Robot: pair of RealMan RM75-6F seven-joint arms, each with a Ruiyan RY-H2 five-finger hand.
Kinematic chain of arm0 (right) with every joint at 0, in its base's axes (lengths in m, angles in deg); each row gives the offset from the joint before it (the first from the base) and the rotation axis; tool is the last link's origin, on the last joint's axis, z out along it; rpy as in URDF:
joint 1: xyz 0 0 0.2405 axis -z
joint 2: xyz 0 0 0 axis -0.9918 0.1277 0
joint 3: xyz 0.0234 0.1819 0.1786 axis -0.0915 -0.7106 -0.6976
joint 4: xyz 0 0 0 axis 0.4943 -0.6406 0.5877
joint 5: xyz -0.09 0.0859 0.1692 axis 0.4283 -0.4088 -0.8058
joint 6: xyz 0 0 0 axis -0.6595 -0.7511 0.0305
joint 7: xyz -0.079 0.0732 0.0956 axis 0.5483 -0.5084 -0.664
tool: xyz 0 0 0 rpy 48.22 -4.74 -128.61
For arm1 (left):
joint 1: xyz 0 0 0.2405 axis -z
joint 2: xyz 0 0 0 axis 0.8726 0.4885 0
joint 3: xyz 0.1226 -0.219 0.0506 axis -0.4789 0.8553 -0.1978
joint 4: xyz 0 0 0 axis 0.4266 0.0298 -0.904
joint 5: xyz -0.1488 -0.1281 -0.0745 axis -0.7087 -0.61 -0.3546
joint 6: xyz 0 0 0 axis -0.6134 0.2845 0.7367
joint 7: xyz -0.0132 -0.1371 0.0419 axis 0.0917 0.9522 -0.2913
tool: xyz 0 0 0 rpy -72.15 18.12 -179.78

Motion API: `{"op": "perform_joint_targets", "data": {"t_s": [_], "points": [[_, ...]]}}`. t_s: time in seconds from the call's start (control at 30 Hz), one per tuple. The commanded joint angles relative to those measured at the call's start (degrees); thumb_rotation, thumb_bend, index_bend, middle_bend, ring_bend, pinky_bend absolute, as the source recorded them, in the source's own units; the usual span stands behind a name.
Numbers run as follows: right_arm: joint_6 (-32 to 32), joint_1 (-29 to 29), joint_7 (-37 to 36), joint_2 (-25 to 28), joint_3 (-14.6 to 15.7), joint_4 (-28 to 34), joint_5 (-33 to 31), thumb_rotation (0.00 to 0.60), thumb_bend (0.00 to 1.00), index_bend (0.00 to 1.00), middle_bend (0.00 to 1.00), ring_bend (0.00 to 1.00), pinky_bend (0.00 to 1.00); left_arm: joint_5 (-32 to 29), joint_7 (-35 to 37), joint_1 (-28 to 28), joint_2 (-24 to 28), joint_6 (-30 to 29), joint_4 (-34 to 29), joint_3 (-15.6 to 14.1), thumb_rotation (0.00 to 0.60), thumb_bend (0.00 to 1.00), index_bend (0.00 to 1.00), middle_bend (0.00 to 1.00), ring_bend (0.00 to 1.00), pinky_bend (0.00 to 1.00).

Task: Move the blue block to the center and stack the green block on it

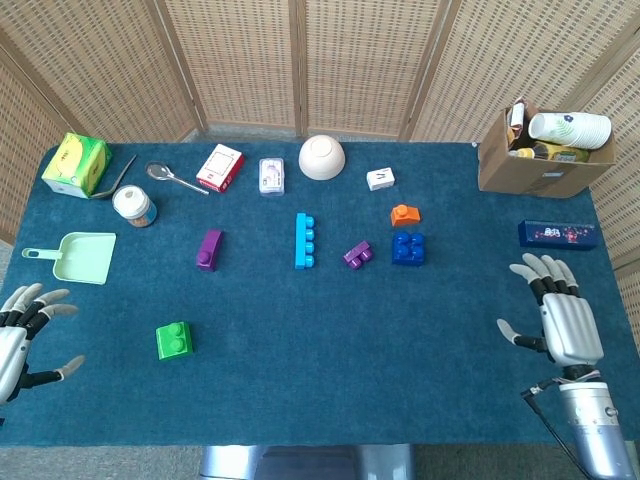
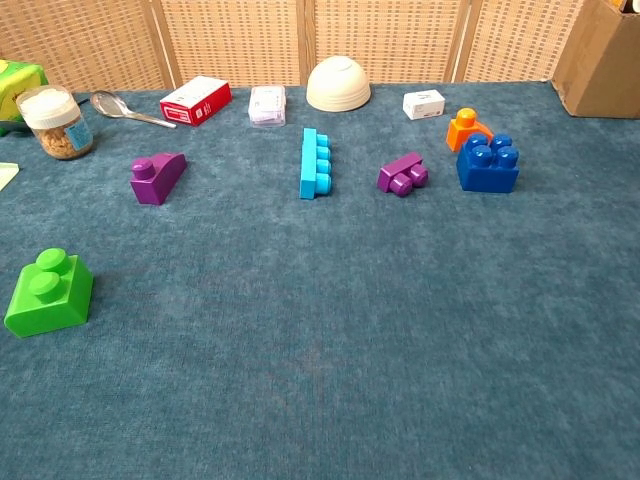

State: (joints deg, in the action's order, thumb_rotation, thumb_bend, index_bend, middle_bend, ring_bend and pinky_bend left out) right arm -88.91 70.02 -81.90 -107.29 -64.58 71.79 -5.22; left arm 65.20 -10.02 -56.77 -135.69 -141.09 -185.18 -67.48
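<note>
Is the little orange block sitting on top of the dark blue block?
No, the small orange block rests on the table just behind the dark blue studded block.

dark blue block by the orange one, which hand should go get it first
The right hand: it lies open on the same side of the table as the dark blue studded block, while the left hand sits far across, nearer the green block.

Blue-carpeted table [image 1: 400, 340], blue block [image 1: 407, 248] at three o'clock, green block [image 1: 174, 340] at eight, cyan brick [image 1: 303, 240] centre, cardboard box [image 1: 540, 165] at two
</note>
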Motion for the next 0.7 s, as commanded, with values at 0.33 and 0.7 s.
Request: {"op": "perform_joint_targets", "data": {"t_s": [0.33, 0.7], "points": [[8.8, -7.8, 3.5, -1.6, -4.1, 2.3, -6.4, 0.521, 0.23, 0.19, 0.13, 0.00, 0.01, -0.8, 0.4, 0.5, -0.9, 1.0, 1.2, 0.2, 0.596, 0.24, 0.31, 0.21, 0.05, 0.00], [17.3, -17.4, 9.1, -6.5, -7.5, -1.5, -17.6, 0.506, 0.23, 0.18, 0.13, 0.00, 0.01, -2.1, 2.2, 0.4, -1.5, 1.7, 3.4, 0.3, 0.594, 0.24, 0.31, 0.21, 0.05, 0.00]]}}
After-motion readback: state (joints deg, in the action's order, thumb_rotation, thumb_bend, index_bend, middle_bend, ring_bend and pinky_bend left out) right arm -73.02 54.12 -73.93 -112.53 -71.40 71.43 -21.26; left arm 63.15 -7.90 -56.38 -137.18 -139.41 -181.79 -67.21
